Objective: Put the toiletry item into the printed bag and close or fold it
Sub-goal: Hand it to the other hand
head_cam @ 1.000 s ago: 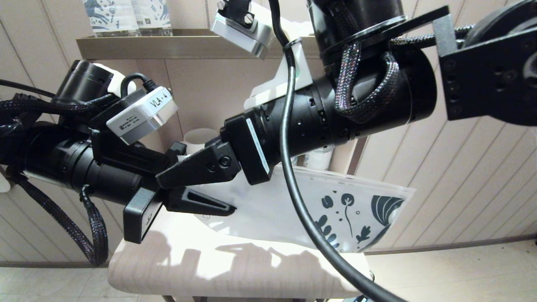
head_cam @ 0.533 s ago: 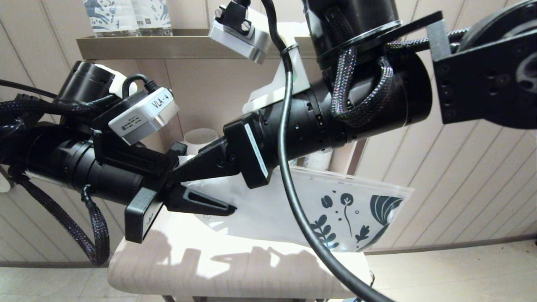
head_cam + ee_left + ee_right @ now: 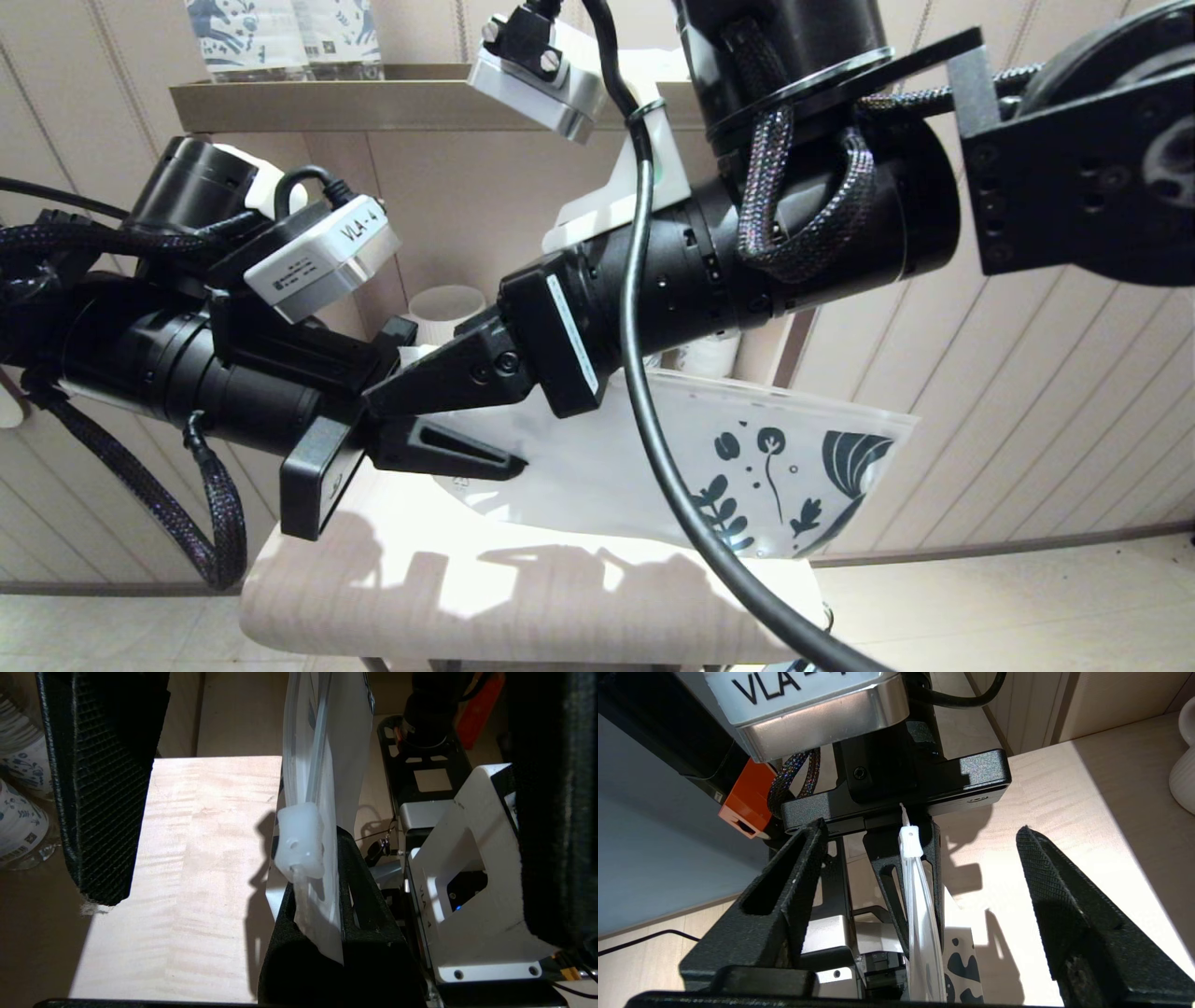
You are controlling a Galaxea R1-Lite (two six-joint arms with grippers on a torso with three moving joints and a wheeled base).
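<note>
From the head view, the left gripper is pinching one end of the printed bag, holding it level above the desk, its long axis running toward the robot's right. The right gripper is hovering at that same held end.

In the left wrist view, the bag's slider is sitting just beyond the pinching fingers.

In the right wrist view, the right gripper's fingers are standing spread either side of the bag's edge, untouched. The toiletry item isn't visible anywhere.
</note>
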